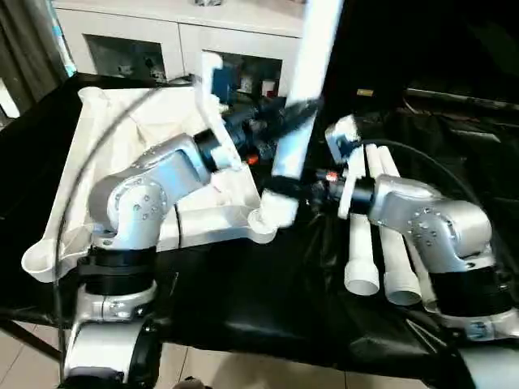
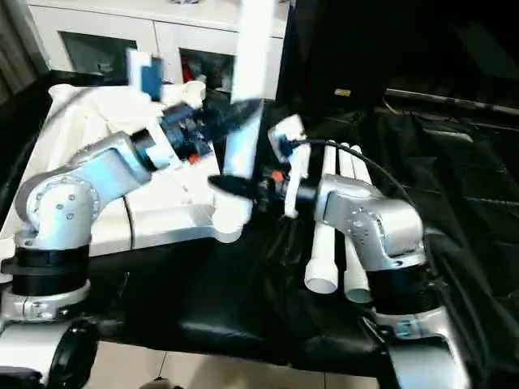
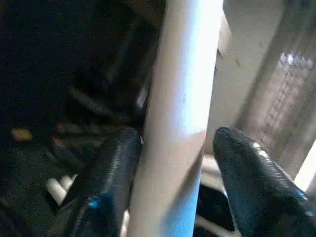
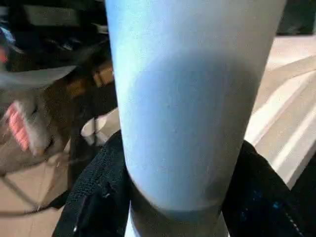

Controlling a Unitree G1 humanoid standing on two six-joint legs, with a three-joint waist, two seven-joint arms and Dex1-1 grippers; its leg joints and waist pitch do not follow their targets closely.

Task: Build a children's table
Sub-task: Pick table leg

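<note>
The children's table top [image 1: 105, 130] lies upside down on the black-draped table, at the left. One white leg [image 1: 306, 73] is held upright in the air close to its near right corner socket [image 1: 272, 217]. My left gripper [image 1: 288, 113] reaches around the leg's middle. In the left wrist view one of its fingers [image 3: 116, 168] lies against the tube, while a gap separates the other from it, so my left gripper [image 3: 177, 136] is open. My right gripper [image 1: 284, 188] holds the leg near its lower end. In the right wrist view it [image 4: 180, 148] is shut on the leg, with both fingers pressed to it.
Three spare white legs [image 1: 381, 243] lie side by side on the black cloth at the right, under my right forearm. A white cabinet with glass doors [image 1: 162, 32] stands behind the table. The black table's front edge [image 1: 243, 340] runs near my body, with pale floor below it.
</note>
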